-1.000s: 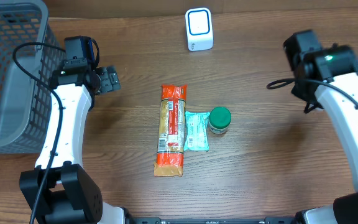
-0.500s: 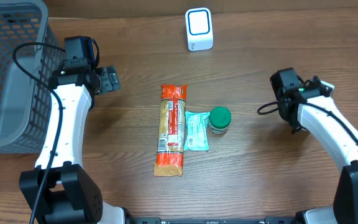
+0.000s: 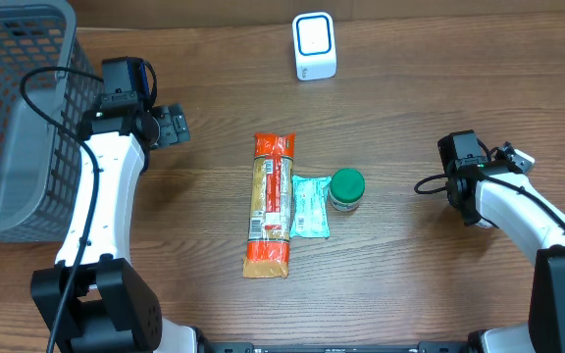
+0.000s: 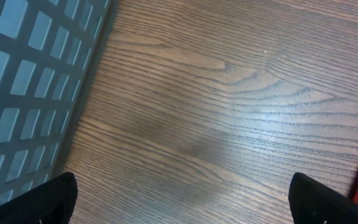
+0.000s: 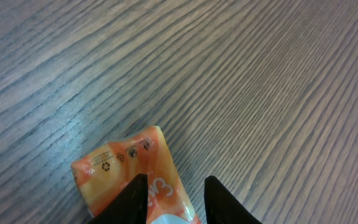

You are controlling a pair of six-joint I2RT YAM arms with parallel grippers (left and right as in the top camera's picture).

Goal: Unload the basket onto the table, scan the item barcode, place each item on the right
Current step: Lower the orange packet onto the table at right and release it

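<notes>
Brown wood-grain worktop [image 3: 410, 294], viewed from overhead. Carried a white scanner [image 3: 314, 46] at 12 o'clock and a grey mesh basket [image 3: 8, 118] out at 9 to 10 o'clock. Bore three things near the middle: a long orange packet [image 3: 271, 204] lying 12-to-6, a pale teal sachet [image 3: 310, 206] touching its 3 o'clock side, and a green-lidded jar [image 3: 346, 188] at the sachet's 2 o'clock corner, touching or just beside.

Found the left tool [image 3: 179, 126] toward 10 o'clock, near the basket, spread wide and gripping nothing, with bare wood below in its wrist view.

Found the right tool [image 5: 176, 193] out at 3 o'clock, well apart from the jar. Showed, in its wrist view, two dark fingertips [image 5: 135, 202] a narrow gap apart, with a small orange packet [image 5: 126, 162] between and beyond them. Could not tell whether gripped or loose. Could not make out that small packet from overhead.
</notes>
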